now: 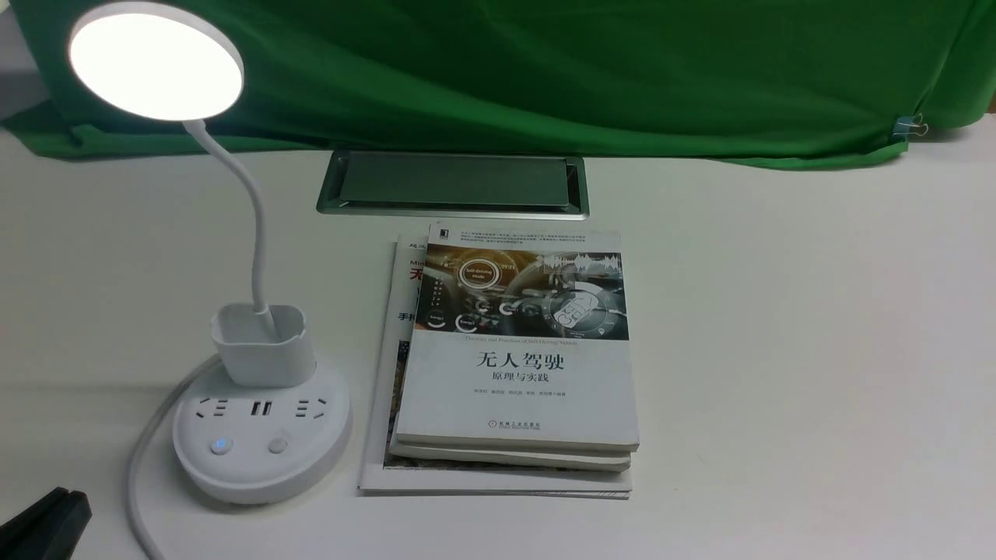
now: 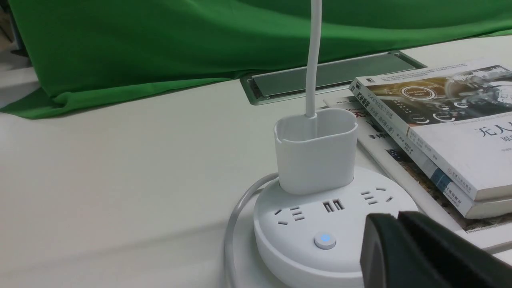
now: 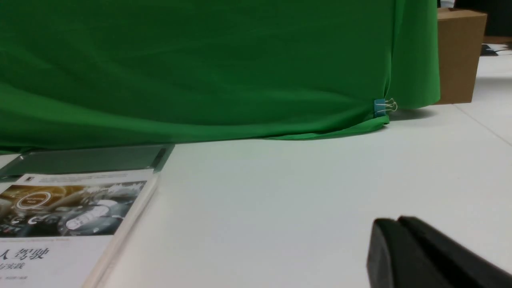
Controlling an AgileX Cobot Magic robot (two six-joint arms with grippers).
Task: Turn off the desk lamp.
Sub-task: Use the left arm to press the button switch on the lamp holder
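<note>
While its disc head [image 1: 156,62] is glowing brightly, the desk lamp [image 1: 261,365] is standing on the robot's left part of the table [image 1: 778,350], its thin neck [image 1: 253,225] rising out of the small cup holder [image 1: 263,346] that is sitting at the back of the round base [image 1: 261,474]. Two buttons are facing the robot on the near part of that base: the blue-lit button [image 1: 221,446] is shining on the left and the plain button [image 1: 277,445] is sitting near it, toward the books [image 1: 517,373]. The left gripper [image 1: 43,521] is showing low at the near left corner, its black fingers pressed together and grasping nothing, so the base is lying forward of it and to its right; in the left wrist view the fingertips are covering the spot where the plain button should be. The right gripper [image 3: 398,236], likewise clenched and empty, is waiting well apart beyond the far side of the books, so the left arm is plainly the nearer one. Judging from this, the coming move is calling for a short reach forward and rightward, then a press straight down on a button; which of the two is switching the light cannot be told
</note>
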